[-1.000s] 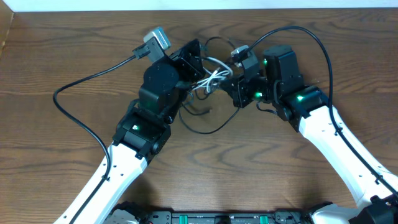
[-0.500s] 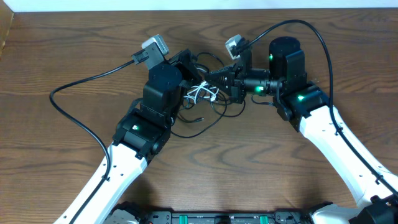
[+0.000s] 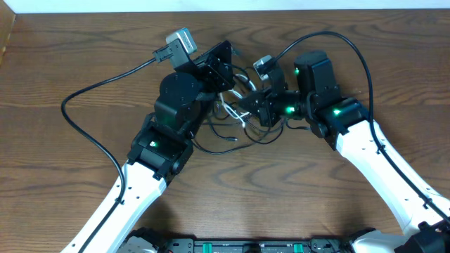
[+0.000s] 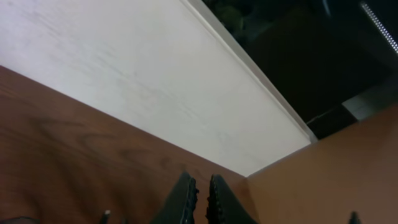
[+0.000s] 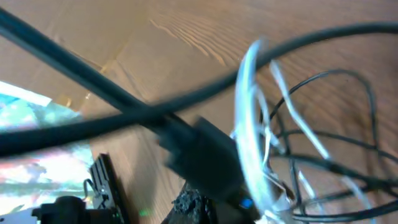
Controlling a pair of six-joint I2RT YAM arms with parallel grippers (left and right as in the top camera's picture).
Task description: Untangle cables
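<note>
Left hand [image 4: 200, 198], pressed together, and right hand [image 3: 252, 107], grip impossible to tell, meet over the cables [image 5: 247, 118], probably to lift loops apart off the desk [image 3: 70, 56].

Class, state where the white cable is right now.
In the overhead view, the white cable sits just above centre, tangled among the black cables, between the left claw and the right claw.

Robotics lab: left arm [image 3: 151, 151] and right arm [image 3: 369, 151], green lights lit, over wood-grain table [image 3: 56, 63]; mounting rail [image 3: 246, 247] at near edge, white panel [image 3: 225, 5] beyond far edge.
</note>
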